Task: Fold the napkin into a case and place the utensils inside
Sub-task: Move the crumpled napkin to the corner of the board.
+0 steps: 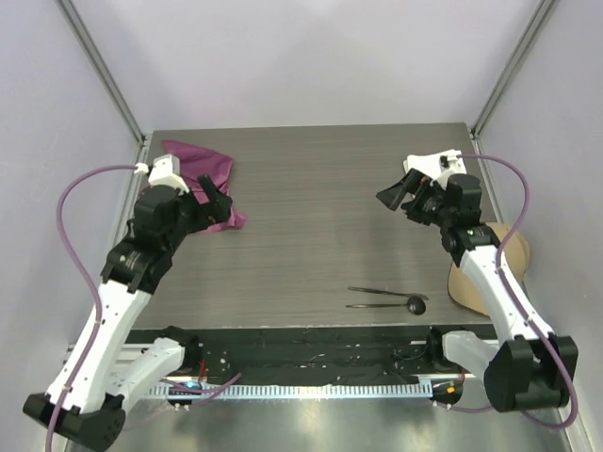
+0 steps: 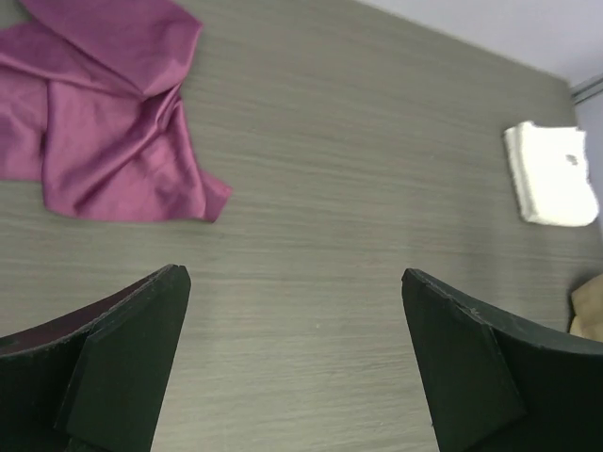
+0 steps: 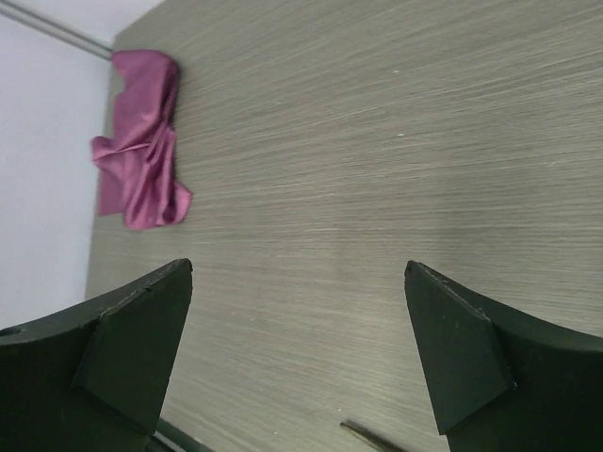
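From above, the napkin [image 1: 200,169] lies crumpled at the far left corner of the counter [image 1: 311,235], partly hidden by the left fingers [image 1: 215,200], which hang spread over its near edge. The right fingers [image 1: 389,197] are spread too, holding nothing, well apart from the cloth. The utensils [image 1: 386,298] lie side by side near the front edge; thin and flat, they will likely slip from a shallow pinch

In the left wrist view the napkin [image 2: 104,122] shows overlapping folds – a pinch there may catch two layers, so it would lift as a bunch instead of spreading. A white cloth [image 2: 551,179] sits far off, a possible wrong target

In the right wrist view the napkin [image 3: 141,160] sits far away – a long reach across, and the arms could crowd each other
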Available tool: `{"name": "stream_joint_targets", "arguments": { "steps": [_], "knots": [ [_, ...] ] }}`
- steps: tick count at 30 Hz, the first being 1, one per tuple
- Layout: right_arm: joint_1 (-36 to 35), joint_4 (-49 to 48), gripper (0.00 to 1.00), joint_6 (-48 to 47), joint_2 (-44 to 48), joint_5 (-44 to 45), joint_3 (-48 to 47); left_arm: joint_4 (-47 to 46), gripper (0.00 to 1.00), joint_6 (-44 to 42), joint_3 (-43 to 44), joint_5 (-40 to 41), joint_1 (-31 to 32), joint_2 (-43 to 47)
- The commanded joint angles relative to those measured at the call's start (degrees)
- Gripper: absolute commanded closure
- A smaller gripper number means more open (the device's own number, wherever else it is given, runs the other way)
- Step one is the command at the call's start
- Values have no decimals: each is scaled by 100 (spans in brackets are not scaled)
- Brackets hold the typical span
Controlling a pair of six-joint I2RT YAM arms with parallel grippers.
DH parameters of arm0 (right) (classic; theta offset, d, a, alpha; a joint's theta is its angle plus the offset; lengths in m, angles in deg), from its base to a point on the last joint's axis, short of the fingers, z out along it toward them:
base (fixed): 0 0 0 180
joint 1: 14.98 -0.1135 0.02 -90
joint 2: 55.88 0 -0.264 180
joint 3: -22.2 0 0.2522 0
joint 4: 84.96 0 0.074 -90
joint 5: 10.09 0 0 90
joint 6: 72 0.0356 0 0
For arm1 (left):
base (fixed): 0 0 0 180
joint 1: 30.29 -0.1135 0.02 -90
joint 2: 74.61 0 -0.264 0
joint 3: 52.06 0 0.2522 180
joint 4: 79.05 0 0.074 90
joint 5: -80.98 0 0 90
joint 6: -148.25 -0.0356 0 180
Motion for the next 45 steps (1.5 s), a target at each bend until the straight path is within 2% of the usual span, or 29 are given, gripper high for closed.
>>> {"name": "stream_joint_targets", "arguments": {
  "steps": [1, 3, 6, 7, 8, 9, 11, 15, 18, 19, 21, 24, 26, 28, 33, 37, 45],
  "knots": [
    [-455, 420, 0, -475, -775, 753, -663, 893, 0, 146, 493, 205, -107, -781],
    [-781, 429, 0, -634, -1458, 972, -1135, 1202, 0, 340, 704, 425, -299, -1116],
    [-1449, 456, 0, -731, -2372, 1262, -1856, 1397, 0, 551, 697, -3, -1229, -1548],
    [-1625, 395, 0, -740, -2586, 1342, -2051, 1318, 0, 621, 644, -501, -1546, -1592],
    [-2001, 377, 0, -757, -2858, 1404, -2270, 1178, 0, 683, 574, -706, -2280, -1645],
    [-2152, 255, 0, -801, -3104, 1474, -2682, 1107, 3, 701, 495, -865, -2557, -1663],
    [-2626, 192, 0, -845, -3912, 1571, -3419, 819, 3, 797, 415, -797, -3171, -1672],
    [-3190, 350, 1, -801, -5345, 1589, -4836, 475, 5, 991, 231, -779, -3982, -2056],
    [-3620, 578, 6, -880, -6260, 1711, -5874, 272, 10, 956, 47, -866, -4465, -2408],
    [-3735, 631, 10, -1002, -6444, 1764, -6102, 228, 11, 947, -6, -866, -4588, -2480],
    [-4007, 719, 15, -1134, -6963, 2010, -6692, 70, 15, 790, -155, -858, -4800, -2594],
    [-4210, 1051, 30, -1468, -7605, 2222, -7483, -1, 15, 771, -279, -813, -4915, -2603],
    [-4377, 1097, 41, -1818, -7790, 2502, -7782, -80, 17, 798, -358, -1040, -4994, -2586],
    [-4561, 1097, 46, -2057, -8010, 2704, -7897, -185, 18, 876, -420, -1121, -5003, -2551],
    [-4747, 1185, 49, -2593, -8335, 3013, -8143, -282, 20, 938, -525, -1182, -4994, -2551],
    [-4799, 1299, 52, -2787, -8555, 3161, -8232, -309, 21, 938, -596, -1271, -4994, -2524],
    [-4826, 1308, 53, -3016, -8828, 3224, -8319, -335, 22, 947, -578, -1420, -4985, -2401]
  ]
}}
